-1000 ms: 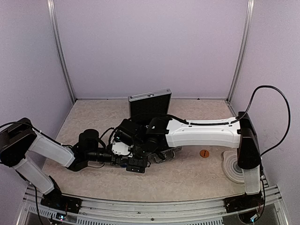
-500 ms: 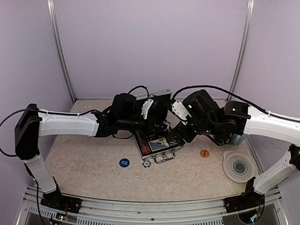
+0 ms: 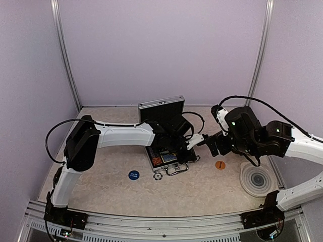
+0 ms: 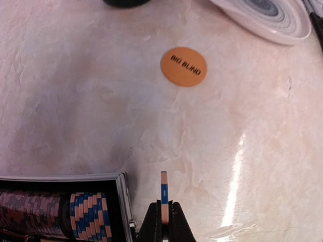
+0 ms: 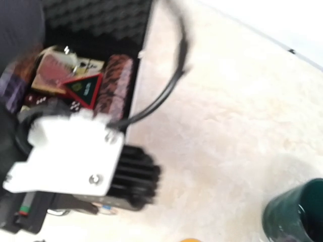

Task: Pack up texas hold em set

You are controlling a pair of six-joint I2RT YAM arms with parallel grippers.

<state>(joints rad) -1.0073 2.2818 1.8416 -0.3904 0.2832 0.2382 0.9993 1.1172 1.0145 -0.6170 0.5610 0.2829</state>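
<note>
Two robot arms meet over a pale marbled worktop. At left lies a blue round button. In the centre the silver case stands open, lid upright, with chips racked inside. Just off its right edge the left claw is pinched tight on one striped chip (held on edge). Further right lies an orange button marked BIG BLIND, then the right claw, jaws spread wide and empty. A white bowl with a grey centre lies far right.

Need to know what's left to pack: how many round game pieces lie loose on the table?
3: orange BIG BLIND button right of the case, blue button front-left of it, black-and-white disc by its handle. Others may be hidden.
</note>
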